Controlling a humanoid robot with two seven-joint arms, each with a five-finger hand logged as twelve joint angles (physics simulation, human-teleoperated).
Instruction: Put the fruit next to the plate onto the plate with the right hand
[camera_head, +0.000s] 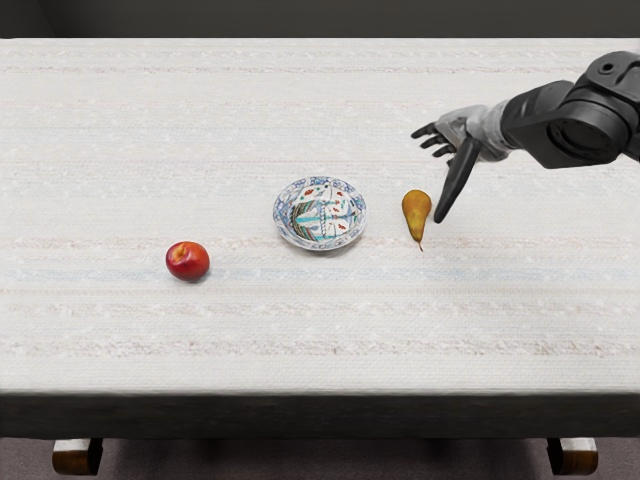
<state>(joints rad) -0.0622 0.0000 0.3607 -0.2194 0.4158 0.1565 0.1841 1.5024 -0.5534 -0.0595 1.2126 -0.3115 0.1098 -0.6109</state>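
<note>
Head view, the only one:

- Plate (297, 225), patterned and shallow, sits mid-bench with nothing on it.
- Pear (416, 210) lies on the bench (320, 340) just beside the plate's right rim, fat end up-picture, stem toward the near edge. It is not touching the plate.
- Red fruit (187, 260), apple or nectarine, lies well apart from the plate at front left.
- My read: the pear is the fruit "next to the plate", so it's the target. It's also on the right arm's side, which suits a right-hand pick.
- Right arm (575, 115) comes in from the right edge, forearm angled down toward the pear.
- Right robot hand (458, 140) is spread wide and holds nothing. The short fingers (432, 132) fan out to the left, above and behind the pear.
- One long dark digit (455, 185) points down, its tip near the pear's right side. There looks to be a slim gap, but I can't rule out a light touch from this angle.
- The pose looks like a pre-grasp: digits placed to close around the pear from the right and above, and the hand wide so it clears the fat end.
- No lift yet. The pear is on the bench, so the placing is not done.
- Risk: the pear lies on its side and could roll toward the plate if nudged.
- Left arm doesn't show.
</note>
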